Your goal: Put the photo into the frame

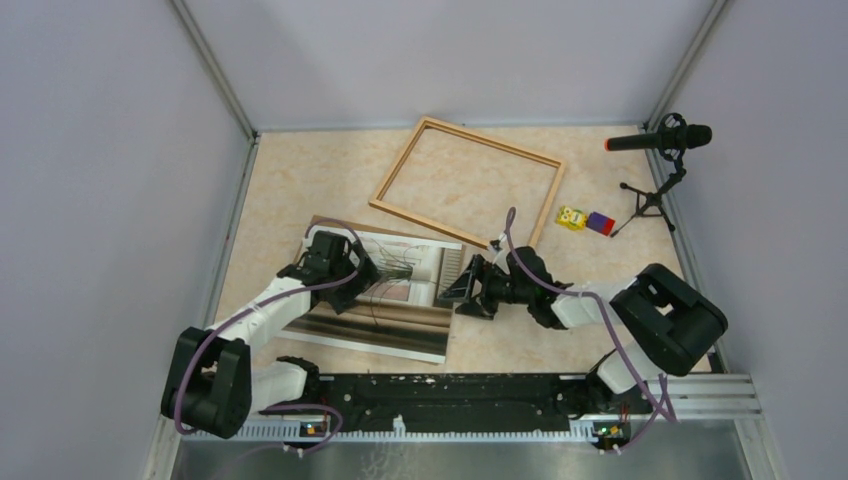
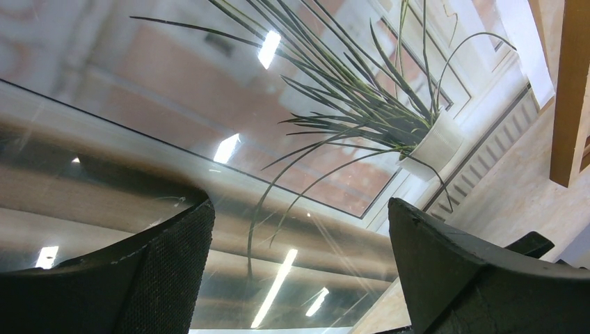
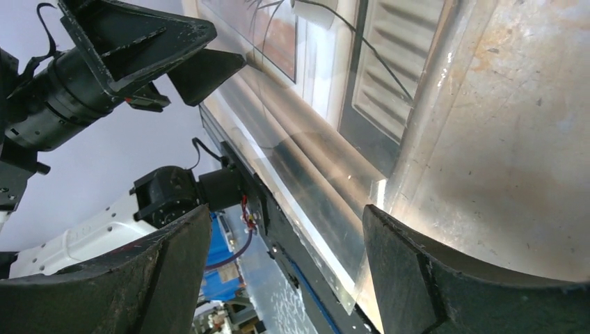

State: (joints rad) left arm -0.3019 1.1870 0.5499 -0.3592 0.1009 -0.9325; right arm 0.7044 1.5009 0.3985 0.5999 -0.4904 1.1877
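The photo lies flat on the table left of centre, grass blades over beige and brown bands. A glossy clear sheet seems to cover it. My left gripper hangs open just above the print, fingers wide apart with nothing between them. At the print's right edge my right gripper is open, and the sheet's edge and near corner show between its fingers. The left gripper shows over the photo in the right wrist view. The wooden frame lies empty at the back centre; one rail shows in the left wrist view.
A yellow toy and a blue-red block sit right of the frame. A microphone on a small tripod stands at the back right. Walls close three sides, and the arms' mounting rail runs along the near edge.
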